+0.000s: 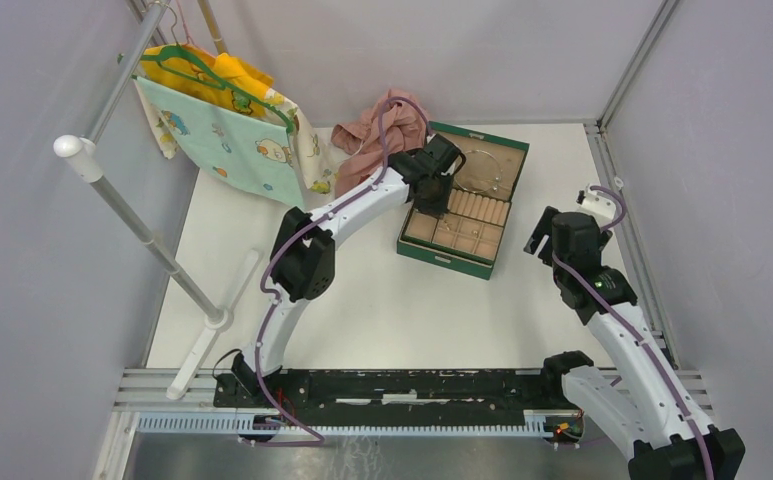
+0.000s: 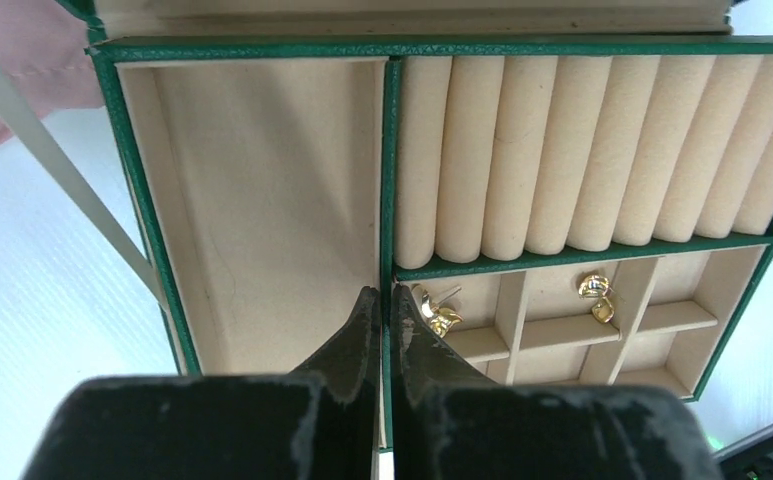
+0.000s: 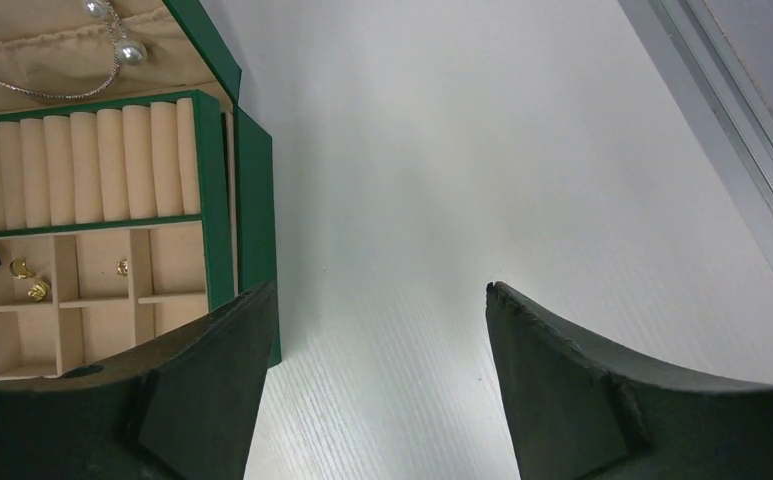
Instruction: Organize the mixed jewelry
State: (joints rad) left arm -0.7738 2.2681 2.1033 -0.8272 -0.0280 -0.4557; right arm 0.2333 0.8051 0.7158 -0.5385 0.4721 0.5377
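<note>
The green box [image 1: 444,260] lies open on the white table, with its tan compartmented tray [image 1: 484,210] inside. In the left wrist view, pale-gold pieces lie in two small compartments: one pair [image 2: 438,313] right beside my fingertips, another [image 2: 595,293] further right. They also show in the right wrist view [image 3: 30,280]. A thin silvery wire loop [image 1: 484,166] lies in the lid; the right wrist view shows a silvery chain with pearls [image 3: 122,48] there. My left gripper [image 2: 387,296] is shut on the green divider, holding the tray by it. My right gripper [image 3: 370,296] is open and empty over bare table, right of the box.
A pink cloth [image 1: 380,128] lies behind the box. A rack with hung children's clothes [image 1: 224,122] and a white pole [image 1: 142,228] stands at the left. The ring-roll section [image 2: 582,150] fills the tray's upper right. Metal frame rails [image 1: 622,200] edge the table.
</note>
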